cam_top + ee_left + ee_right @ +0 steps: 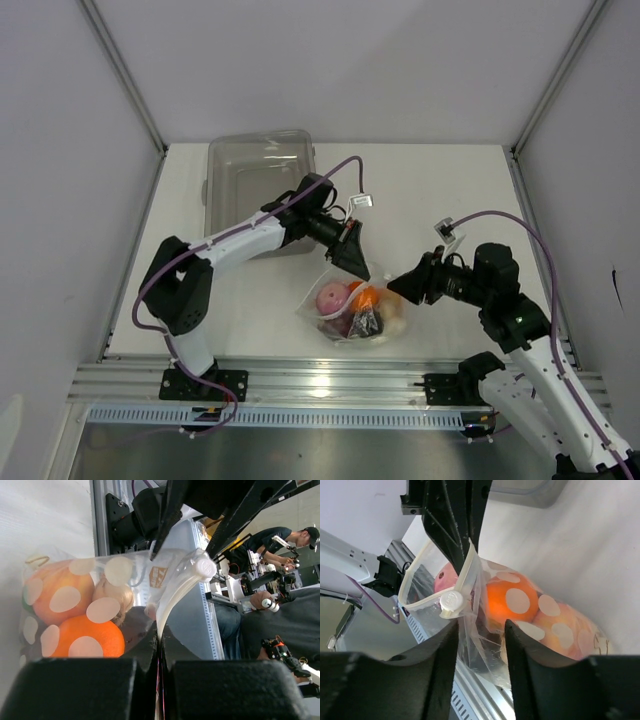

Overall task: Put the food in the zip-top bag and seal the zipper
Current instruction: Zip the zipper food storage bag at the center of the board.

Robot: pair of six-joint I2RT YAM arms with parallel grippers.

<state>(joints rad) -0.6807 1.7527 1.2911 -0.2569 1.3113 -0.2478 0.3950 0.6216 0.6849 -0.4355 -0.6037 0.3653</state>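
The zip-top bag (352, 312) lies near the table's front edge, its mouth lifted. Through it I see the food: an orange (366, 298), a pink bulb (332, 297) and a dark grape bunch (366, 321). My left gripper (352, 262) is shut on the zipper (172, 597) near its slider. The left wrist view shows the strip pinched between its pads, with the orange (85, 640) and a peach (60, 597) behind the dotted plastic. My right gripper (480, 630) is open, its fingers either side of the bag's film just below the white slider (451, 601).
A rigid clear bin (258, 170) stands at the back left, behind the left arm. An aluminium rail (320, 385) runs along the table's near edge, close under the bag. White walls enclose the table on three sides.
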